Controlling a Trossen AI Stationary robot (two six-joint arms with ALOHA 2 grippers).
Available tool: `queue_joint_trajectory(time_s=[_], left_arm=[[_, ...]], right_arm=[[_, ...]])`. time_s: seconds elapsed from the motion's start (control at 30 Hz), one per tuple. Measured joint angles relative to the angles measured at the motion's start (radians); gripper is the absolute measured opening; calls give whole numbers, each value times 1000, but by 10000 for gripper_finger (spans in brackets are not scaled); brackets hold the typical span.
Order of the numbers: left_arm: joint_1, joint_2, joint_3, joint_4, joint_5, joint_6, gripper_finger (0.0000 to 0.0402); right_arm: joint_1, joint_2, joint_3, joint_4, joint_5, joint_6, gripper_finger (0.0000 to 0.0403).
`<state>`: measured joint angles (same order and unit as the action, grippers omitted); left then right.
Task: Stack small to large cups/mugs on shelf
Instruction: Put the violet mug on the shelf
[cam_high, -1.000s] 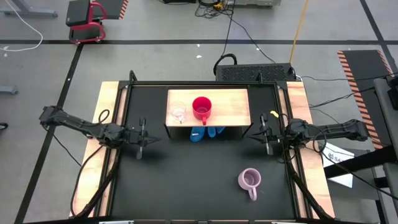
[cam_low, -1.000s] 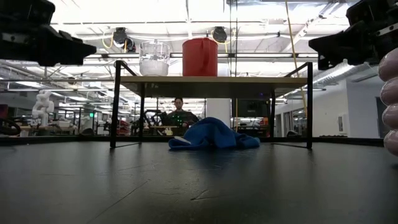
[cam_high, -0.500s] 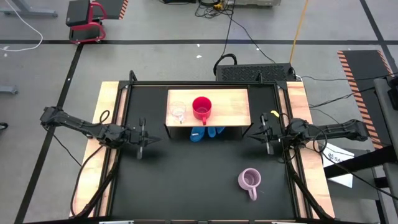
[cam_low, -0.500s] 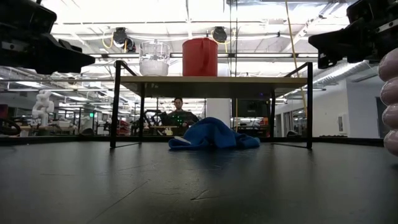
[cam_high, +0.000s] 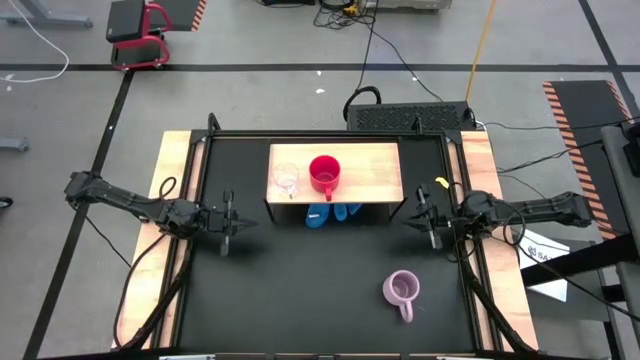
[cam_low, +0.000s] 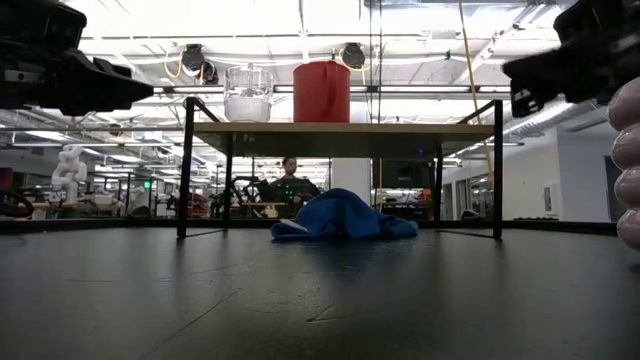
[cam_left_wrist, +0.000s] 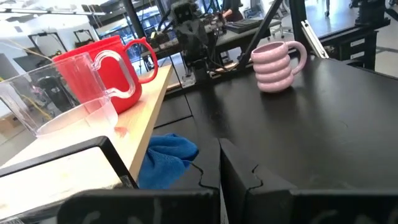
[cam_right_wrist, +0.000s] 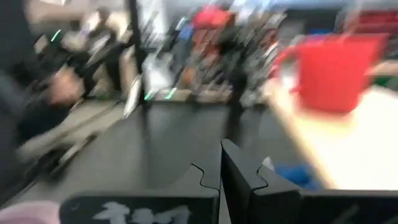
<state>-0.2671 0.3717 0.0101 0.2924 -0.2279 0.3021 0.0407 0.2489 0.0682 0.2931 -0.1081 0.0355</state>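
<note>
The shelf (cam_high: 375, 170) stands at the table's far middle. On its wooden top, the small clear glass cup (cam_high: 287, 180) stands left of the red mug (cam_high: 324, 173). The lilac mug (cam_high: 401, 290) stands upright on the black tabletop at the near right, its handle toward the near edge. My left gripper (cam_high: 228, 222) hovers shut and empty left of the shelf. My right gripper (cam_high: 429, 222) hovers shut and empty right of the shelf, beyond the lilac mug. The left wrist view shows the glass (cam_left_wrist: 68, 106), the red mug (cam_left_wrist: 102, 68) and the lilac mug (cam_left_wrist: 277, 62).
A crumpled blue cloth (cam_high: 330, 213) lies on the tabletop under the shelf's front edge and also shows in the low view (cam_low: 345, 217). The shelf's black legs (cam_low: 185, 165) stand at its corners. Wooden strips (cam_high: 175, 200) border the black tabletop on the left and right.
My left gripper has dipped a little and my right gripper has drawn slightly toward the table's right edge. Both stay shut. The cups have not moved.
</note>
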Motion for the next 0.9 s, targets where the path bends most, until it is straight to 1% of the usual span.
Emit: queue_joint_trajectory(time_s=[0.1,0.17,0.27,0.43,0.53,0.6,0.77,0.9], left_arm=[[0,0,0,-3,1,-19,5],[0,1,0,-6,2,-35,12],[0,1,0,-16,2,-48,19],[0,1,0,-56,2,-31,8],[0,1,0,-55,2,-16,3],[0,1,0,-55,2,-21,7],[0,1,0,-52,2,-27,25],[0,1,0,-54,2,-27,27]], right_arm=[[1,10,113,-135,-72,2,0],[1,25,218,-259,-75,2,0],[1,93,363,-442,-75,6,1],[1,220,588,-698,-74,17,21],[1,312,666,-774,-74,54,44],[1,376,711,-795,-77,72,64],[30,523,790,-901,-81,102,125],[65,610,836,-1029,-82,103,163]])
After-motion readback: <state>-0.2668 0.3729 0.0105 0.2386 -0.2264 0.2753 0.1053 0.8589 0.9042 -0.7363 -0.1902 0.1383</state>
